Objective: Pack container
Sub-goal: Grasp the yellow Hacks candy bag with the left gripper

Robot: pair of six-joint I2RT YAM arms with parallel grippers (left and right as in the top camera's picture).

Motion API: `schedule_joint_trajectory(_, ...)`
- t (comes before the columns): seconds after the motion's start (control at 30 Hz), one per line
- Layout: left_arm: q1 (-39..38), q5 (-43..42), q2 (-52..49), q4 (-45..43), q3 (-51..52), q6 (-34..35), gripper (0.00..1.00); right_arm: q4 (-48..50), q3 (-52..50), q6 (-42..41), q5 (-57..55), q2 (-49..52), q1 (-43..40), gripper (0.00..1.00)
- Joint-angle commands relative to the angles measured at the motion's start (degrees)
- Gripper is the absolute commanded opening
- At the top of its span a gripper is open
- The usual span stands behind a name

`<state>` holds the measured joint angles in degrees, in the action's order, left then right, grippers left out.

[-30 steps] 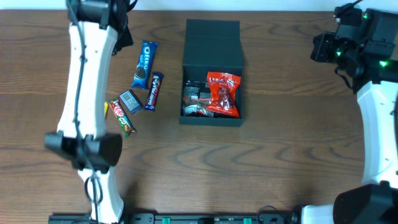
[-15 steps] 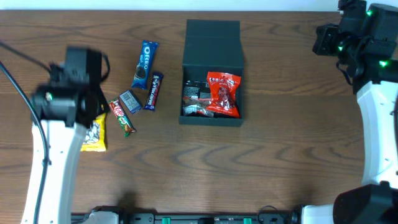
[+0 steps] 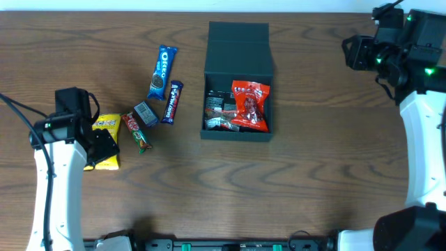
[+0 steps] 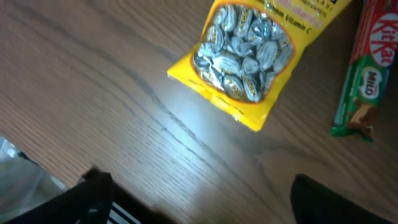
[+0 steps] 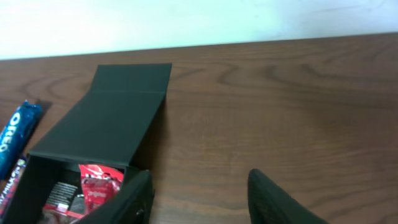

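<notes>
Container (image 3: 238, 45) sits mid-table (image 3: 313, 174) in the overhead view, its dark flap lid folded flat toward the far edge. A red snack packet (image 3: 250, 104) and dark wrappers (image 3: 217, 111) lie inside.

To its left lie an Oreo pack (image 3: 162, 72), a purple bar (image 3: 172, 101), a small blue-grey packet (image 3: 145, 113), a KitKat Milo bar (image 3: 136, 131) and a yellow packet (image 3: 108, 125). The left gripper (image 3: 97, 146) partly covers the yellow packet.

From above, the left gripper's spread cannot be made out. The left wrist camera settles it: the left gripper (image 4: 199, 199) is spread wide, its dark fingers (image 4: 93, 196) at the bottom corners of the frame, gripping nothing. That camera also shows silver-wrapped sweets through the yellow packet's window.

The right gripper (image 3: 355, 52) is at the far right edge, well apart from the container. Its wrist camera shows the fingers (image 5: 134, 199) parted with bare wood between them, nothing held. The container appears at lower left there, partly cut off by the frame.
</notes>
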<state>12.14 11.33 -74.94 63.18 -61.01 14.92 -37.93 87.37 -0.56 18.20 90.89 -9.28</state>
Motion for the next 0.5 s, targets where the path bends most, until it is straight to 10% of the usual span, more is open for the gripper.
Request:
schedule_joint_trajectory(0.0, 1.1, 0.2, -2.3, -2.6, 0.2, -5.7, 0.97, 0.0, 0.6, 0.9, 0.2, -0.1, -0.1, 0.53)
schedule_joint_trajectory(0.47, 1.1, 0.8, -18.5, -19.6, 0.2, -17.8, 0.95, -1.3, 0.6, 0.9, 0.2, -0.1, 0.0, 0.57)
